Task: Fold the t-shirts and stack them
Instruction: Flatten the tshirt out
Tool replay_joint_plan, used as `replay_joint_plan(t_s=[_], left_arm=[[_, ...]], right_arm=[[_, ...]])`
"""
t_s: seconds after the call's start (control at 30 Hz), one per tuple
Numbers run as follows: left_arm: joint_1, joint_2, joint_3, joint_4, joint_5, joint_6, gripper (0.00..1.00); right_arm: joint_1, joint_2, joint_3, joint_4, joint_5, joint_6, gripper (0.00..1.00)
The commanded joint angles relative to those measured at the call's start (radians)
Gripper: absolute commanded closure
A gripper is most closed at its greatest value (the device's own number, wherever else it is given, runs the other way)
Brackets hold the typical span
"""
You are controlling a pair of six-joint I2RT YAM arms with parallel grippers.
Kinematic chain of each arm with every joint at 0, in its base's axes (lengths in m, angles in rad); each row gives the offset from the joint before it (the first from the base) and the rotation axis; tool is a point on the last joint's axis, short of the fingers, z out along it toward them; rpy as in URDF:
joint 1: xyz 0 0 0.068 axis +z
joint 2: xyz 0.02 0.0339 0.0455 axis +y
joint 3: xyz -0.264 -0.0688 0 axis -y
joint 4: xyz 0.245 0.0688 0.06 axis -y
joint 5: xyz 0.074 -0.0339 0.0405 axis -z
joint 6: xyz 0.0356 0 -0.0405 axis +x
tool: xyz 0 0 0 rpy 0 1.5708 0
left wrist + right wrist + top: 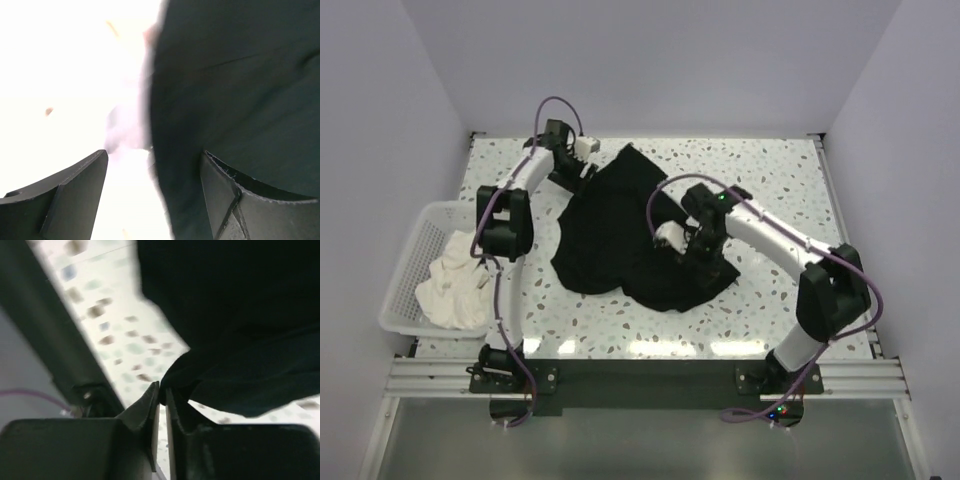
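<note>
The black t-shirt [620, 230] lies spread and rumpled on the speckled table [770, 170]. My right gripper [698, 252] is over the shirt's right half. In the right wrist view it [162, 392] is shut on a pinched fold of the black t-shirt [230, 315], which is lifted off the table. My left gripper [588, 165] is at the shirt's far left edge. In the left wrist view it [152, 170] is open, with the edge of the black t-shirt [240, 75] lying between the fingers. The white t-shirt [450, 285] lies bunched in the basket.
A white lattice basket [405, 270] stands at the table's left edge beside the left arm. Bare table shows at the back right and along the front [650, 325]. Walls close in the table on three sides.
</note>
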Motion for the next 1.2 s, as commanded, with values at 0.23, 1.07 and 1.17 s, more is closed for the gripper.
replay_joint_plan(t_s=[0.23,1.07,1.17], left_arm=[[0.073,-0.173,-0.114,0.019,0.071,0.014,0.2],[0.001,-0.018,-0.099,0.066,-0.064,0.074,0.18],[0.002,-0.009,-0.109,0.053,-0.089,0.078,0.22]], right_arm=[[-0.185,0.003,0.104,-0.107,-0.246,0.053,0.2],[-0.182,0.441,0.333,0.2,-0.167,0.412,0.31],[-0.181,0.468,0.347,0.186,-0.191,0.405,0.35]])
